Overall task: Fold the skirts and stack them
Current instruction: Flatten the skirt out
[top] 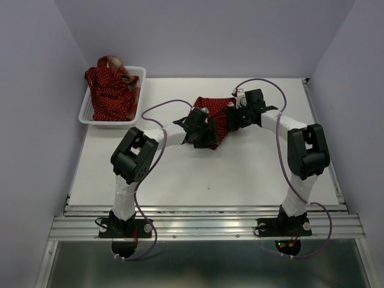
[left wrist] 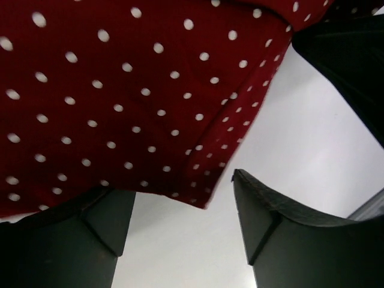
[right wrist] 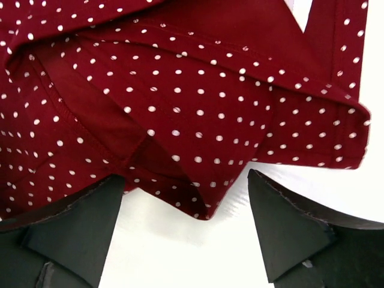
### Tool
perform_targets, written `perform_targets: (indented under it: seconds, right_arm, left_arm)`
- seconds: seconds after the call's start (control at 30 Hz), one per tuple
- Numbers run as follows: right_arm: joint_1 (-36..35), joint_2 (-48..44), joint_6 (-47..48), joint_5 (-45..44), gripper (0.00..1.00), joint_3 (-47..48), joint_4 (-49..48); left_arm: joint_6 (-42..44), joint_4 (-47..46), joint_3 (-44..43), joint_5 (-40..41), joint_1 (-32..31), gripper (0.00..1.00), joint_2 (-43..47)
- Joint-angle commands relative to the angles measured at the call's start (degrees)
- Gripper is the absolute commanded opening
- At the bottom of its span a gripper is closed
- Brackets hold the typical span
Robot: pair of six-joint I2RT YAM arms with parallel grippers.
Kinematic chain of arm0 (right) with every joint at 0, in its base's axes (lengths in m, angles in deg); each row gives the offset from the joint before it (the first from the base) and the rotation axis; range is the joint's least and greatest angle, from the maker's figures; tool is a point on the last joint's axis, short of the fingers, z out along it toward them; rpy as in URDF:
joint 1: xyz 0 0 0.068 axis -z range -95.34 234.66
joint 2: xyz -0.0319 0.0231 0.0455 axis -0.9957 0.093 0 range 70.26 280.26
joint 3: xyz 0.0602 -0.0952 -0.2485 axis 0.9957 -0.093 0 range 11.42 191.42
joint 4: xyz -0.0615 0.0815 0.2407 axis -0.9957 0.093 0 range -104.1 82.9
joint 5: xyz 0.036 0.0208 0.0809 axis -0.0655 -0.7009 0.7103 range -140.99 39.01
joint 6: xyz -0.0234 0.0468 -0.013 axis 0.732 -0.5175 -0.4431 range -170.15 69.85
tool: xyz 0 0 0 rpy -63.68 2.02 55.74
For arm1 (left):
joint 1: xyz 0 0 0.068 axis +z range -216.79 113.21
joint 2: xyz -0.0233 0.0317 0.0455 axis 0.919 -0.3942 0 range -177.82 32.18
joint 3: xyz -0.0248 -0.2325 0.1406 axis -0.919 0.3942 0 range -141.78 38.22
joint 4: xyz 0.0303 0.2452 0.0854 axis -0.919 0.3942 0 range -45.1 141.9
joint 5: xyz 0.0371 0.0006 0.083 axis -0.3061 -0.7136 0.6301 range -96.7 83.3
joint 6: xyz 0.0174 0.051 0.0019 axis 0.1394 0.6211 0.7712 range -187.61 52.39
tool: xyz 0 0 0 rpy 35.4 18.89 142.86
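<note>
From the top view, the dotted skirt (top: 214,105) lies bunched at the middle of the counter (top: 228,174), with your left claw (top: 201,129) at its near-left side and your right claw (top: 237,114) at its right side. Count three skirts in all: this one, a second dotted skirt (top: 108,96) and a plaid skirt (top: 114,62), both heaped in the one white basket (top: 114,123) at the back left.

In the left wrist view, the left claw (left wrist: 180,207) is spread, and the dotted skirt (left wrist: 132,90) ends in a corner just past the fingers, with bare counter (left wrist: 300,138) showing in the gap. Nothing is pinched.

In the right wrist view, the right claw (right wrist: 186,180) is also spread. The dotted skirt (right wrist: 198,90) is layered here, one flap over another, with a stitched hem along the right.

The step looks like taking hold of two edges to spread the cloth flat. Push each claw well onto the fabric before closing (a tip-only pinch will likely slip), and on the right take the outer hem alone, not both layers.
</note>
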Motion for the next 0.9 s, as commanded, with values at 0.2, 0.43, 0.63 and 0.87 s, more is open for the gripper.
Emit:
perform_targets:
  seconds: [0.2,0.43,0.63,0.87]
  right_arm:
    - [-0.1,2.0,-3.5,-5.4,0.33,4.4,-2.7]
    - [-0.1,-9.5,-10.7,-15.0,0.01,3.2,-2.0]
    - [4.2,-21.3,-17.1,-16.3,0.01,4.7,-2.0]
    - [7.4,-10.8,-17.2,4.0,0.01,25.0,-5.6]
  left_arm:
    - [-0.1,4.5,-4.9,6.6,0.0,0.00,-0.2]
    - [3.9,9.4,-4.7,10.5,0.0,0.00,9.4]
    - [9.7,7.8,-5.8,16.8,2.2,0.00,25.2]
    - [16.2,9.1,-27.4,14.1,13.0,0.00,17.5]
